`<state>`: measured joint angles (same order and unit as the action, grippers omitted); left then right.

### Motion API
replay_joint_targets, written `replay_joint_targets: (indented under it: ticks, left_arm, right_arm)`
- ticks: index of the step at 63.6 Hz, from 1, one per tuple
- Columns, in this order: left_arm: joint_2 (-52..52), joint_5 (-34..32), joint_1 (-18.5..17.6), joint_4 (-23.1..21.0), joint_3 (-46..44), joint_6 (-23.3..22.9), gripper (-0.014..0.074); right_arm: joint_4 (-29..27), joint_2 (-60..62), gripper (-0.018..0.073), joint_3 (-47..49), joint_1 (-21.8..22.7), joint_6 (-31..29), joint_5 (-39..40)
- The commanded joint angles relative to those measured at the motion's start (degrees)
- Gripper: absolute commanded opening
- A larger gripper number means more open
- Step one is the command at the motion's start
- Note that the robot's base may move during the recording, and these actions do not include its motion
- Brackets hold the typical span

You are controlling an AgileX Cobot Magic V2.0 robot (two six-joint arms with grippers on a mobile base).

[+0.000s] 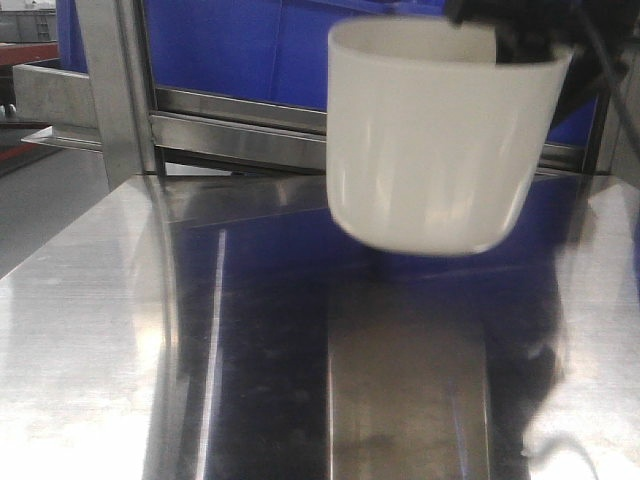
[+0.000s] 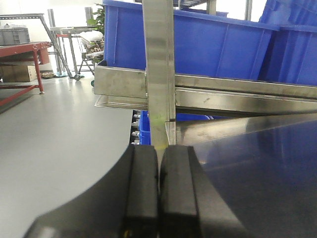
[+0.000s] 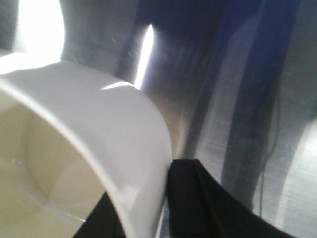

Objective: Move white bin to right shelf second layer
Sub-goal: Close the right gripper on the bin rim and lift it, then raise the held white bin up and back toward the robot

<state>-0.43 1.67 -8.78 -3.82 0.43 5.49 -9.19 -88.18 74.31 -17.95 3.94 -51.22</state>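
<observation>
The white bin (image 1: 425, 140) hangs in the air above the steel surface (image 1: 90, 330), touching nothing below it, slightly tilted, its mouth upward. The right gripper (image 1: 515, 45) holds it at the far right of the rim. In the right wrist view the fingers (image 3: 185, 198) are clenched on the bin's wall, one outside and one inside. Behind the bin a steel shelf (image 1: 240, 135) carries blue crates (image 1: 220, 45), and the bin's rim sits higher than the shelf's front lip. Which layer this shelf is cannot be told. The left gripper (image 2: 158, 193) has its fingers (image 2: 141, 193) pressed together with nothing between them, near an upright post (image 2: 158, 64).
</observation>
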Motion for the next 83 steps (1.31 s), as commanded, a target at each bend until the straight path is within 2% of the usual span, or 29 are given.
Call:
replay_joint_targets:
  ticks: [1, 18, 35, 52, 63, 83]
  left_arm:
    - [-1.0, -5.2, -0.2, -0.4, 1.9, -0.4, 0.0085]
    - [-1.0, -5.2, -0.2, -0.4, 1.9, -0.4, 0.0085]
    - [-1.0, -5.2, -0.2, -0.4, 1.9, -0.4, 0.0085]
    - [-1.0, -5.2, -0.2, -0.4, 1.9, -0.4, 0.0085]
    - [-1.0, -5.2, -0.2, -0.4, 1.9, -0.4, 0.0085]
    - [-1.0, -5.2, -0.2, -0.4, 1.9, -0.4, 0.0085]
  right_arm:
    - [0.2, 5.9, 0.0056, 2.1, -0.2, -0.4, 3.0]
    - [0.6, 16.8, 0.0056, -2.1, -0.1, -0.4, 6.9]
    - [0.6, 31.0, 0.0056, -16.3, 0.6, -0.4, 16.0]
    - [0.6, 45.3, 0.0056, -28.8, 5.9, -0.4, 16.2]
    - [0.5, 52.3, 0.0056, -33.6, 9.4, -0.4, 16.2]
    - [0.5, 54.5, 0.0056, -34.8, 9.7, -0.4, 16.5]
